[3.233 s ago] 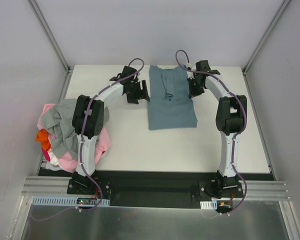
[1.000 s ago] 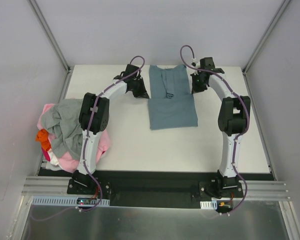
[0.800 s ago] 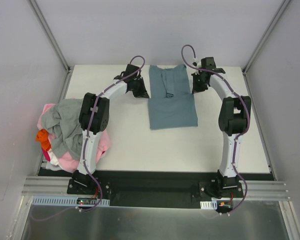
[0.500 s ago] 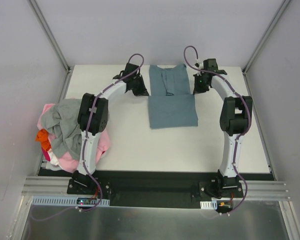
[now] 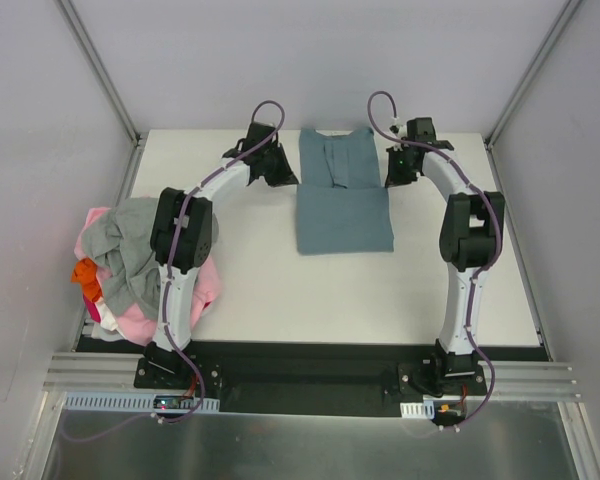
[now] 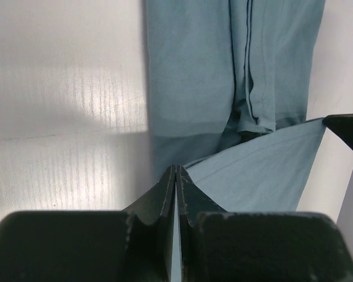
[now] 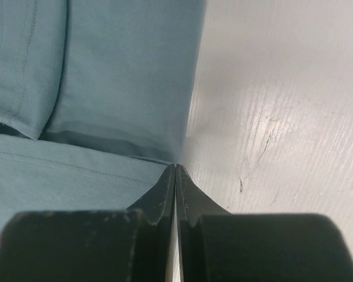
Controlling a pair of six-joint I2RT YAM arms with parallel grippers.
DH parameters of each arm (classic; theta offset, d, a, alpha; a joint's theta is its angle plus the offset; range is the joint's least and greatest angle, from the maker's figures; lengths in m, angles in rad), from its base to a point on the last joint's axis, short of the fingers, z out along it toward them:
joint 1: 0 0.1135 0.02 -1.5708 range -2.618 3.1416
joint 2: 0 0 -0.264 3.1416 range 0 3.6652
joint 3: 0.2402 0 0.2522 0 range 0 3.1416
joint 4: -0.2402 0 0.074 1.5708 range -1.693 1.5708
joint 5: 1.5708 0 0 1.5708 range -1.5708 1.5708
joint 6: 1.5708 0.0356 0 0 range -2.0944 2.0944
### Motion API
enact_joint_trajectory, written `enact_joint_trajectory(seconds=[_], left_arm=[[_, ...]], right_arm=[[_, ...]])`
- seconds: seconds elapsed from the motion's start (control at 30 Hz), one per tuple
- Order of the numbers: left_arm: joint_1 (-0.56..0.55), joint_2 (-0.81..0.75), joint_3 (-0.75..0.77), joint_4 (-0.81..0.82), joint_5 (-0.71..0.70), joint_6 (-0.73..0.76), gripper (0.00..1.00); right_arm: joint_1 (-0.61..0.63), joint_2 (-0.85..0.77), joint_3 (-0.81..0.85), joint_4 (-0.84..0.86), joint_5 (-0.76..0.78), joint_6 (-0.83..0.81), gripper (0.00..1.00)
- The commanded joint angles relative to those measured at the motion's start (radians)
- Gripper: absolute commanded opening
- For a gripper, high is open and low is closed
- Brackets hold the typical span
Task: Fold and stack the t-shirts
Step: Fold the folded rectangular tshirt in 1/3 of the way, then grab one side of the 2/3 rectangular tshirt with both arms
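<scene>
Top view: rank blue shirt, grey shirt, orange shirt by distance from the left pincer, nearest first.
1. Blue shirt: centre, its edge pinched in the left pincer.
2. Grey shirt: well off to the left, nearer the bases.
3. Orange shirt: further left still, beyond the grey one.

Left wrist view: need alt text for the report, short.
The left gripper, shut, pinches a lifted edge of the blue shirt, and the fold runs stretched to the right gripper at the right edge of the view. The rest of the shirt lies flat beyond on the white table.
</scene>
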Motion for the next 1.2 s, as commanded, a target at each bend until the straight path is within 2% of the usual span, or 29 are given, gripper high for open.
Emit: enact_joint_trajectory(seconds=[0.0, 0.03, 0.07, 0.1, 0.13, 0.17, 0.2, 0.27, 0.3, 0.37, 0.43, 0.5, 0.63, 0.67, 0.77, 0.87, 0.97, 1.07, 1.17], left_arm=[[0.005, 0.010, 0.019, 0.032, -0.038, -0.018, 0.00], [0.007, 0.016, 0.022, 0.032, -0.039, -0.017, 0.00], [0.008, 0.024, 0.027, 0.031, -0.041, -0.017, 0.00], [0.014, 0.026, 0.029, 0.031, -0.041, -0.021, 0.05], [0.017, 0.027, 0.030, 0.029, -0.038, -0.022, 0.12], [0.019, 0.015, 0.030, 0.026, -0.036, -0.021, 0.25], [0.021, 0.006, 0.030, 0.021, -0.038, -0.013, 0.67], [0.024, -0.043, 0.038, 0.008, -0.026, 0.004, 0.78], [0.024, -0.066, 0.038, 0.003, -0.019, 0.027, 0.81], [0.024, -0.155, 0.015, -0.012, -0.019, 0.044, 0.82], [0.022, -0.229, -0.033, -0.028, 0.003, 0.033, 0.82], [0.008, -0.344, -0.157, -0.028, 0.013, -0.019, 0.82], [-0.064, -0.526, -0.448, -0.028, -0.022, -0.160, 0.77], [-0.106, -0.546, -0.488, -0.026, -0.041, -0.222, 0.76], [-0.172, -0.573, -0.571, -0.003, -0.062, -0.260, 0.72], [-0.206, -0.519, -0.588, -0.002, -0.042, -0.309, 0.66], [-0.208, -0.485, -0.616, 0.009, -0.065, -0.338, 0.61], [-0.210, -0.479, -0.643, 0.023, -0.090, -0.338, 0.61], [-0.213, -0.458, -0.671, 0.059, -0.093, -0.337, 0.59]], right_arm=[[-0.008, 0.023, 0.058, 0.026, -0.017, 0.015, 0.01], [-0.013, 0.033, 0.082, 0.017, -0.022, 0.021, 0.03], [-0.013, 0.045, 0.094, 0.011, -0.028, 0.020, 0.09], [-0.013, 0.046, 0.104, -0.003, -0.028, 0.020, 0.34], [-0.013, 0.048, 0.117, -0.016, -0.033, 0.021, 0.45], [-0.013, 0.036, 0.137, -0.028, -0.052, 0.028, 0.53], [-0.013, 0.025, 0.147, -0.051, -0.053, 0.035, 0.73], [-0.019, -0.001, 0.176, -0.092, -0.077, 0.051, 0.93], [-0.022, -0.038, 0.197, -0.129, -0.077, 0.061, 0.96], [-0.029, -0.099, 0.179, -0.151, -0.100, 0.081, 0.96], [-0.029, -0.212, 0.084, -0.151, -0.129, 0.142, 0.96], [-0.030, -0.295, 0.001, -0.152, -0.175, 0.229, 0.96], [-0.016, -0.485, -0.352, -0.119, -0.261, 0.365, 0.96], [-0.007, -0.509, -0.416, -0.106, -0.251, 0.370, 0.96], [0.024, -0.556, -0.582, -0.057, -0.229, 0.371, 0.96], [0.029, -0.538, -0.648, -0.028, -0.185, 0.390, 0.99], [0.026, -0.509, -0.639, -0.023, -0.137, 0.384, 0.91], [0.027, -0.484, -0.613, -0.025, -0.100, 0.365, 0.84], [0.024, -0.466, -0.604, -0.036, -0.076, 0.342, 0.81]])
